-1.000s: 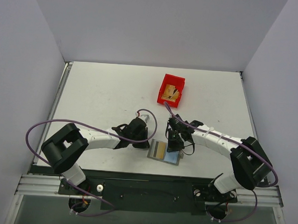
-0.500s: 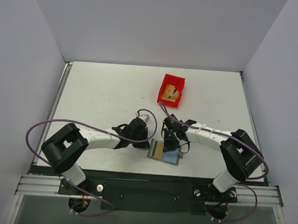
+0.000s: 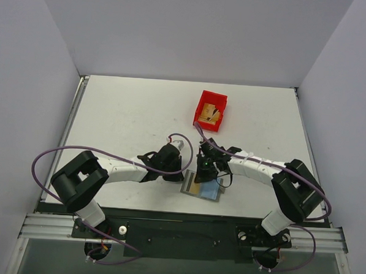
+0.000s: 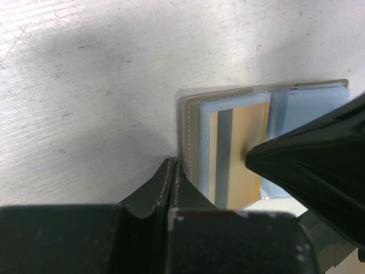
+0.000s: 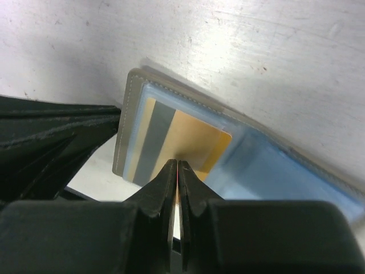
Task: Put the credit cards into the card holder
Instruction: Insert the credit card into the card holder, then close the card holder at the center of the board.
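Observation:
The card holder point(image 3: 212, 191) lies open near the table's front edge, grey outside and bluish inside point(image 5: 268, 171). A gold credit card point(image 5: 188, 134) with a grey stripe lies on its left half, partly under a clear pocket, one corner sticking out over the blue side. My right gripper point(image 5: 178, 165) is shut, its tips resting on that card. My left gripper point(image 4: 174, 166) is shut too, tips against the holder's grey left edge point(image 4: 193, 137). From above, both grippers point(image 3: 182, 175) point(image 3: 200, 176) crowd over the holder. More gold-tan credit cards point(image 3: 208, 115) lie in the red bin.
The red plastic bin point(image 3: 200, 104) stands behind the holder, toward the middle back of the table. The holder's near edge sits close to the table's front edge point(image 3: 167, 211). Purple cables point(image 3: 59, 152) loop from both arms.
My right gripper has moved left over the holder, sliding the gold card further toward the left pocket. The left gripper has stayed where it was.

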`<state>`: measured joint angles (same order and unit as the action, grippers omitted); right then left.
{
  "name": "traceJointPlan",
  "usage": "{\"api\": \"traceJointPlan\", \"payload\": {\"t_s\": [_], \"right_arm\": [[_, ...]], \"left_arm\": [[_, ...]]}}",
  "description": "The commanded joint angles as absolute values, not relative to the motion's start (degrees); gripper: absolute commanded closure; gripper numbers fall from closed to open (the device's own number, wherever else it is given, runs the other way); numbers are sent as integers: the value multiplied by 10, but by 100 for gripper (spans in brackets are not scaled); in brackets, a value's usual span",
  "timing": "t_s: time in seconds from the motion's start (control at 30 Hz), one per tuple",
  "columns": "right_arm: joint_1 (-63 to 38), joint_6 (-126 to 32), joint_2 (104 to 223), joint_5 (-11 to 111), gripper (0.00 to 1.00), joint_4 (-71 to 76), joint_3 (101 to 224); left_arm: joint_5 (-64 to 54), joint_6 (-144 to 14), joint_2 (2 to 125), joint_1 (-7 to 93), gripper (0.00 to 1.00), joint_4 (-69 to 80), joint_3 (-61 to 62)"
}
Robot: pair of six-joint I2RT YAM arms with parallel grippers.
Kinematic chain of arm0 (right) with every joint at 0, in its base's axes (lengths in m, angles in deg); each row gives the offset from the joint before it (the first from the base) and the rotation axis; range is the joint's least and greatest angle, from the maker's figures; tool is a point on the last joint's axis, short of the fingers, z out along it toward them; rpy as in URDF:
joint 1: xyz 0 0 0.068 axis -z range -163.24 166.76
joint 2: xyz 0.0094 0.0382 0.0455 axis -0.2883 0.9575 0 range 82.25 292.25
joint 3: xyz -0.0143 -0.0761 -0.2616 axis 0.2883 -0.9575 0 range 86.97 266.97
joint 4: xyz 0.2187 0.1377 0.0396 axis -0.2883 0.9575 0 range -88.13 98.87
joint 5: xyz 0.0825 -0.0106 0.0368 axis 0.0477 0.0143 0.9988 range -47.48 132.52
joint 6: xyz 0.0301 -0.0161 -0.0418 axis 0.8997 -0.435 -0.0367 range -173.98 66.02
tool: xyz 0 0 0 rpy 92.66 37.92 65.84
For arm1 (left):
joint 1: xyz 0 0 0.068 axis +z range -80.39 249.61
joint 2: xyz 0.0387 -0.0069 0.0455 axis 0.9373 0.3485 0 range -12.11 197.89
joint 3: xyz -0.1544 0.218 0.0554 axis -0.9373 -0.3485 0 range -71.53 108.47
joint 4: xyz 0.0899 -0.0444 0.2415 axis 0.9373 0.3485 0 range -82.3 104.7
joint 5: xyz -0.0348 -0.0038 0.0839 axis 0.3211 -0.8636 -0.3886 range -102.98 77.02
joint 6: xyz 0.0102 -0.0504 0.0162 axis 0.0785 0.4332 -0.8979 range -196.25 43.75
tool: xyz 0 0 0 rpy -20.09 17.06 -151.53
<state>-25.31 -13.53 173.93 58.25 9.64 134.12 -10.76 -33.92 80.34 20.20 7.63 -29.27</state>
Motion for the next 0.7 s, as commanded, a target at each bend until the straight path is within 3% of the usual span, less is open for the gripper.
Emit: {"api": "traceJointPlan", "payload": {"t_s": [0.0,0.1,0.17,0.2,0.27,0.67], "right_arm": [[-256,-169,1665,506,94,164,1364],[-255,-178,1622,443,82,243,1375],[-255,-169,1603,392,68,293,1379],[-256,-160,1598,367,45,322,1379],[-256,-145,1591,340,38,358,1379],[-250,-104,1611,314,37,383,1347]], "left_arm": [[-118,-356,823,199,100,138,-307],[-117,-357,824,199,100,138,-307],[-117,-359,825,199,100,138,-305],[-117,-359,825,199,100,138,-304],[-115,-360,824,199,100,137,-302],[-114,-364,829,199,100,140,-297]]}}
